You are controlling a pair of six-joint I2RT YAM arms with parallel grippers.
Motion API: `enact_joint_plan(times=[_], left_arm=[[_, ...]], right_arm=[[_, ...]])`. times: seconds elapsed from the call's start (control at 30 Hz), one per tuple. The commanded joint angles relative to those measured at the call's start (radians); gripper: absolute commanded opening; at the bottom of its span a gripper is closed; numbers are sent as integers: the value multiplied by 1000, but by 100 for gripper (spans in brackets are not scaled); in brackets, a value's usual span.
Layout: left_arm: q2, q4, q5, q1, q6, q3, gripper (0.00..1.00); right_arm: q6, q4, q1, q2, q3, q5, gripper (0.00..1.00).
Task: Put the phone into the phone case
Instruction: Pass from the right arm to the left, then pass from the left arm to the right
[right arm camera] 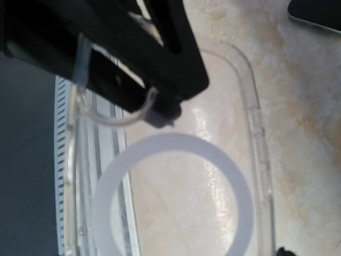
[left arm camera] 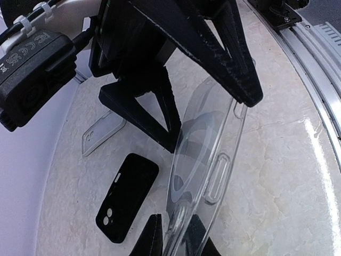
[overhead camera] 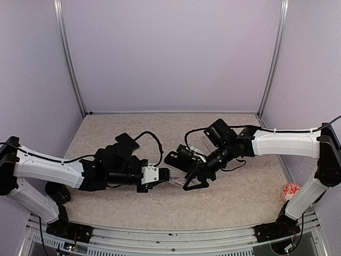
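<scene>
One phone case (left arm camera: 210, 160) end — off-frame

The middle of the top view is crowded. The left gripper (overhead camera: 169, 178) holds the raised phone case (overhead camera: 180, 182), and the right gripper is open close beside it. In the left wrist view a black case (left arm camera: 128, 197) lies flat at lower left, with a second clear case (left arm camera: 104, 133) just above it. A black phone (overhead camera: 127, 140), as far as the small top view tells, sits beyond the left arm. The table (overhead camera: 240, 210) is bare along the upper strip and at lower centre. A red-and-white disc (overhead camera: 291, 191) occupies the lower right.
</scene>
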Motion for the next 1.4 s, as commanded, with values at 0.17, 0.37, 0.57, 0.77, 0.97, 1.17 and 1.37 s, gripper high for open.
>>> enact_joint_plan(times=[0.17,0.37,0.57,0.77,0.97,1.17,1.37], left_arm=[[-25,-11,37,-12,-58,9,7],[-54,-3,30,-17,-75,-8,4],[-70,-19,11,-16,-104,-6,4],[-62,-42,101,20,-178,18,5],[-30,-75,182,46,-231,56,5],[-2,-98,287,90,-285,84,5],[23,-126,325,115,-317,116,5]], right_arm=[[-30,5,-28,9,70,59,85],[-45,-5,-50,-1,97,104,90],[-84,-10,-67,-44,85,199,88],[-123,36,-66,-141,23,252,76],[-151,44,-51,-145,4,261,69],[-165,54,-26,-130,0,257,65],[-178,59,-20,-136,-5,214,57]])
